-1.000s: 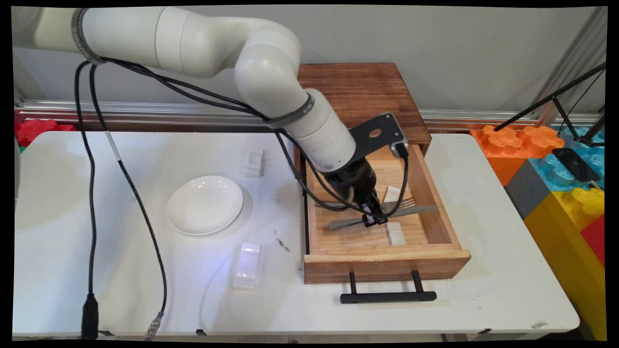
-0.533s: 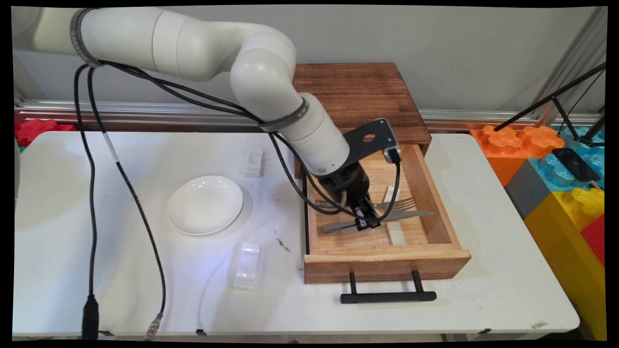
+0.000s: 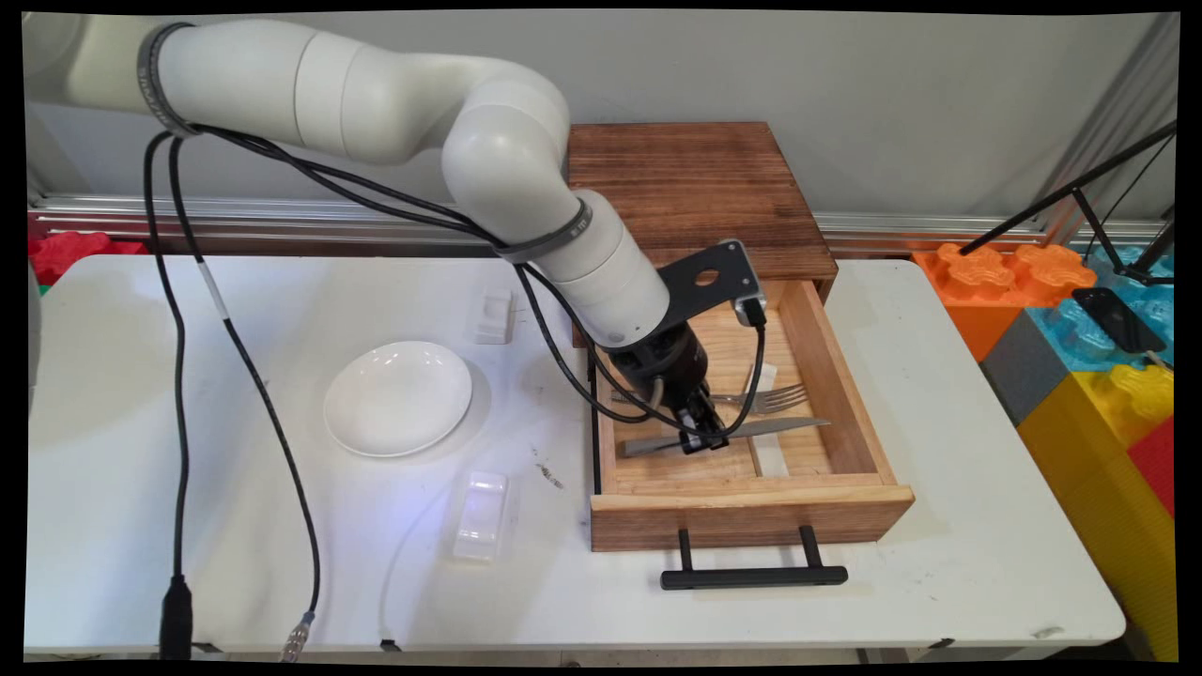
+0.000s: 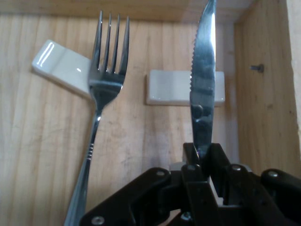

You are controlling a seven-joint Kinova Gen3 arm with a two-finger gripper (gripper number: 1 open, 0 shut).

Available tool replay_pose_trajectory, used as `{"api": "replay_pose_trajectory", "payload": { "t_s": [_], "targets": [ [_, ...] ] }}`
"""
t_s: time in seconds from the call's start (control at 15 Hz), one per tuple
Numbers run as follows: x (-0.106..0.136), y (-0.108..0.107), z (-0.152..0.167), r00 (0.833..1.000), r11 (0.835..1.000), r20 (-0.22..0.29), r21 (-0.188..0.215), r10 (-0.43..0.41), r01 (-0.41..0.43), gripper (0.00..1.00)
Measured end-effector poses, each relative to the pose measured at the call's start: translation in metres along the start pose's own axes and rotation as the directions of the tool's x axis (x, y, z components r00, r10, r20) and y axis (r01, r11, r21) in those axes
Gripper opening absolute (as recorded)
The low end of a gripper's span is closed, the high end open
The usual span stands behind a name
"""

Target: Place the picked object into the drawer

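1. The end effector [image 3: 706, 438] is down inside the open wooden drawer [image 3: 845, 413], pinching a knife [image 4: 203, 89] near the middle of its length, blade flat.
2. A fork [image 4: 104, 94] lies on the drawer floor at the knife's 9 o'clock in the hand view, tines propped on a white rest [image 4: 59, 63].
3. A second white rest [image 4: 169, 87] sits under the blade.
4. On the table [image 3: 986, 526], at the drawer's 9 o'clock, sits a white plate [image 3: 397, 397].
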Motion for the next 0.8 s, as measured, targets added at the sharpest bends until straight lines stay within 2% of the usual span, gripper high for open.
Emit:
{"api": "replay_pose_trajectory", "payload": {
  "t_s": [0.8],
  "targets": [
    [-0.009, -0.002, 0.026, 1.000, 1.000, -0.009, -0.029, -0.009, 0.009, 0.00]
  ]
}}
